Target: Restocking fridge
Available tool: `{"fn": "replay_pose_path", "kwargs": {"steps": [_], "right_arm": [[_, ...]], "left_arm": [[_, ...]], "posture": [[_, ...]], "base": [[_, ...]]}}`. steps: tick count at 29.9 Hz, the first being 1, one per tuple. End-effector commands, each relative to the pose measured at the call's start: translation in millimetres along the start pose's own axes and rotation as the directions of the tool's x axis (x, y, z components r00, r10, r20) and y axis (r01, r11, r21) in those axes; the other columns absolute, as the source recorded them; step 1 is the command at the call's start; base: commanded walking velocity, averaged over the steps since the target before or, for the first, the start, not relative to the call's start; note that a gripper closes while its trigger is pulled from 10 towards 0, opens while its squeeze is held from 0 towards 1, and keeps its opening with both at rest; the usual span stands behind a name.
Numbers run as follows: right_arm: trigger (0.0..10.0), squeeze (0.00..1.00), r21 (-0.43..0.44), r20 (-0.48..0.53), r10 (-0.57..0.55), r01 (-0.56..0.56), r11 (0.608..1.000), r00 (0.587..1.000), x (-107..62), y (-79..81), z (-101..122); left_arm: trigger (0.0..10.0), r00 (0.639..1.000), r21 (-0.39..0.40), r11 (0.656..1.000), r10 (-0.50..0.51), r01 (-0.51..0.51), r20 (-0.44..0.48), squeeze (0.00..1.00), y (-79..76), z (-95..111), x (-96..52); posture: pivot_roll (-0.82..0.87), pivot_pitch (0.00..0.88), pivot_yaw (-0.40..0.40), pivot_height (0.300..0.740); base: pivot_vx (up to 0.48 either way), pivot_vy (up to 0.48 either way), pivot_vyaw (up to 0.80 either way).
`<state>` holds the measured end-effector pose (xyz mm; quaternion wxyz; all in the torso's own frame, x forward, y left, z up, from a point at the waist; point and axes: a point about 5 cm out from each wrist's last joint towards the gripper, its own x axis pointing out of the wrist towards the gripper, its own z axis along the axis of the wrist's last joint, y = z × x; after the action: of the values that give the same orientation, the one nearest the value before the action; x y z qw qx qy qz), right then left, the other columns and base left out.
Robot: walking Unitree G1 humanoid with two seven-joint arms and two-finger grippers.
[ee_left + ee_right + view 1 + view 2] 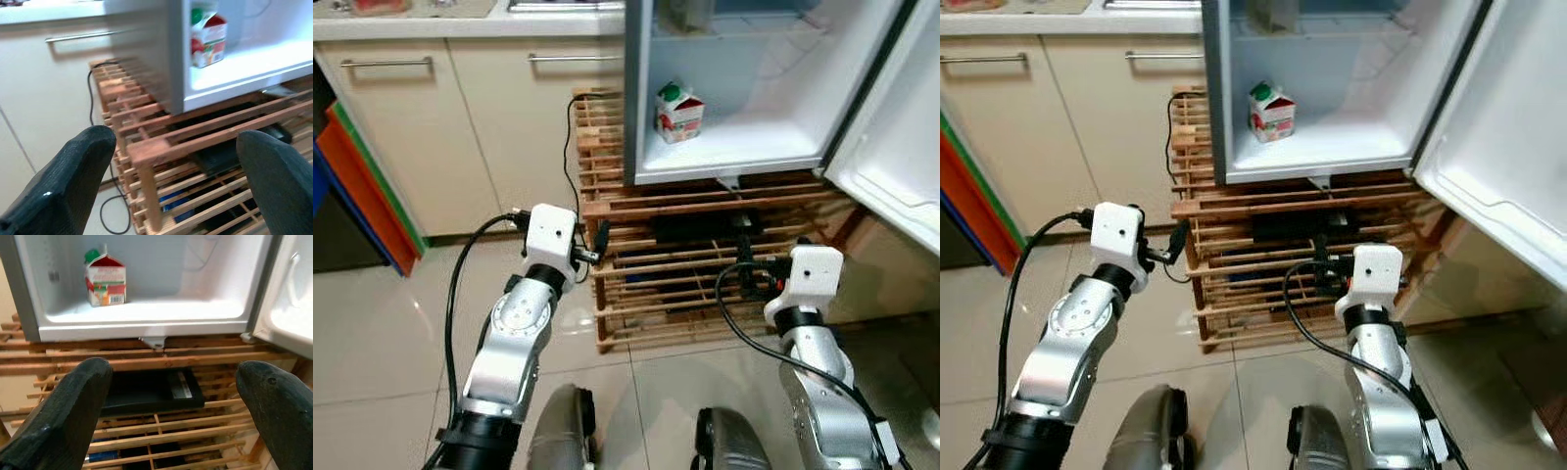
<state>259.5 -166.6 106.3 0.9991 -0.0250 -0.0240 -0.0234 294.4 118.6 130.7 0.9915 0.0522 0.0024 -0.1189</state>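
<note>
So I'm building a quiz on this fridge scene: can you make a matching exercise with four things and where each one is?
Things:
1. carton
2. black box
3. fridge door
4. black cable

Places or states:
A. swung open on the robot's right
B. lying inside the wooden rack under the fridge
C. standing upright on the fridge's bottom shelf
D. hanging down the rack's left side by the cabinets

Pairs: 1-C, 2-B, 3-A, 4-D

Both the left gripper and the right gripper are open and hold nothing.
</note>
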Motion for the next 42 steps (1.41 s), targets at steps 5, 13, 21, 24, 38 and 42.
{"fn": "replay_pose_path", "kwargs": {"steps": [5, 13, 21, 24, 38, 42], "right_arm": [[10.0, 0.00, 0.007, 0.010, 0.010, -0.010, 1.000, 1.000, 4.6, 0.0, 2], [10.0, 0.00, 0.009, 0.022, 0.014, -0.014, 1.000, 1.000, 7.7, -0.6, 5], [10.0, 0.00, 0.015, 0.024, 0.016, -0.016, 1.000, 1.000, 10.2, 4.6, 4], [10.0, 0.00, 0.010, 0.014, 0.008, -0.008, 1.000, 1.000, 11.8, 4.4, 1], [10.0, 0.00, 0.004, 0.010, 0.019, -0.019, 1.000, 1.000, 12.8, 5.5, -2], [10.0, 0.00, 0.002, 0.008, 0.019, -0.019, 1.000, 1.000, 12.6, 5.6, -2]], "left_arm": [[10.0, 0.999, 0.003, 0.999, 0.045, -0.045, -0.003, 0.00, 4.6, -2, 0.8], [10.0, 0.991, -0.050, 0.990, 0.130, -0.131, -0.027, 0.00, 13.0, -5, 4.8], [10.0, 0.997, -0.002, 0.997, 0.072, -0.072, -0.017, 0.00, 4.7, -3, 11.6], [10.0, 0.997, 0.005, 0.997, 0.073, -0.073, -0.009, 0.00, 5.9, -2, 11.8], [10.0, 0.996, 0.026, 0.996, 0.090, -0.090, 0.000, 0.00, 8.5, 1, 16.6], [10.0, 0.996, 0.024, 0.996, 0.091, -0.091, 0.000, 0.00, 8.5, 1, 17.2]], "posture": [[0.04, 0.043, 0.023, 0.729], [0.04, 0.045, 0.017, 0.740], [0.05, 0.042, 0.019, 0.740], [0.05, 0.044, 0.020, 0.740], [0.05, 0.044, 0.019, 0.740], [0.05, 0.042, 0.021, 0.740]], "base": [[0.000, 0.000, 0.00], [0.000, 0.000, 0.00], [0.000, 0.000, 0.00], [0.000, 0.000, 0.00], [0.000, 0.000, 0.00], [0.000, 0.000, 0.00]]}}
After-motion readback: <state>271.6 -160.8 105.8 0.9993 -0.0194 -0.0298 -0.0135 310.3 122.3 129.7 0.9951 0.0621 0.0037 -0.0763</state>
